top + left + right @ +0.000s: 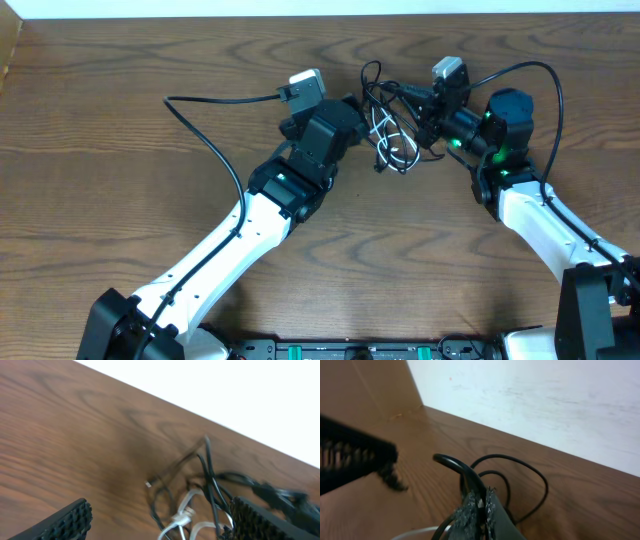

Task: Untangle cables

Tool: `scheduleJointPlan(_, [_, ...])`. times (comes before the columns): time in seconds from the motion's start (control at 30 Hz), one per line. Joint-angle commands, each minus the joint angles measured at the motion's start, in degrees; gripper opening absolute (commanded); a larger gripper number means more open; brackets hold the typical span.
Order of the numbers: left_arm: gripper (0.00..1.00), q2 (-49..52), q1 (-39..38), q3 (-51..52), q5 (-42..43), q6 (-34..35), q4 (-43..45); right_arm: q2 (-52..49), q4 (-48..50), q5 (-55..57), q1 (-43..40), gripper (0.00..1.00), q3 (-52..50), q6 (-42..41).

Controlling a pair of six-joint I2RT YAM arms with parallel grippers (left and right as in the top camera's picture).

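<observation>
The left gripper (161, 512) stands wide open, its two ribbed fingers (70, 521) far apart with nothing pinched between them. The tangle of cables (209, 485) hangs in the air just ahead of it and partly inside the gap, crowded toward the finger at the right of its camera's view rather than centred. In that bundle the white cable (182, 517) curls nearest the gripper's body, while thin black loops reach out beyond the fingertips toward the far table edge (the view is blurred, so I cannot tell which strand crosses which). The right gripper (479, 507) is closed, its pads pressed together on a black cable (457, 466) that arches up from the fingertips toward the left of its camera's view; more black loops hang in the air just past the tips. Seen from overhead, the two grippers face each other with the knot directly between their tips, the white loops on the side nearer the arms' bases.
</observation>
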State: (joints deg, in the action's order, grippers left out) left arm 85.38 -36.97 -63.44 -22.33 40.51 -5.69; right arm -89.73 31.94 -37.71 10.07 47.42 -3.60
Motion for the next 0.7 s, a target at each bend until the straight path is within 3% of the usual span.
scheduleJointPlan(0.0, [0.88, 0.33, 0.50, 0.00, -7.30, -4.00, 1.01, 1.01, -0.39, -4.81, -0.13, 0.01, 1.27, 2.19])
scheduleJointPlan(0.13, [0.89, 0.26, 2.23, 0.00, -6.03, -16.85, 3.93, 1.01, -3.87, -8.72, -0.83, 0.01, 1.27, 5.75])
scheduleJointPlan(0.33, [0.90, -0.90, 6.67, -0.02, 19.56, -37.73, 3.85, 1.01, -5.92, -21.68, -4.94, 0.01, 1.27, 13.05])
scheduleJointPlan(0.37, [0.98, -1.11, 8.07, -0.02, 25.11, -38.51, 3.30, 1.01, -5.92, -24.00, -6.43, 0.01, 1.27, 13.11])
scheduleJointPlan(0.57, [0.98, -1.16, 13.09, -0.02, 46.51, -38.53, 3.21, 1.01, -7.65, -32.28, -10.16, 0.01, 1.25, 14.49])
scheduleJointPlan(0.67, [0.98, -1.16, 13.92, -0.02, 50.77, -38.58, 3.37, 1.01, -7.78, -33.62, -10.36, 0.01, 1.22, 14.84])
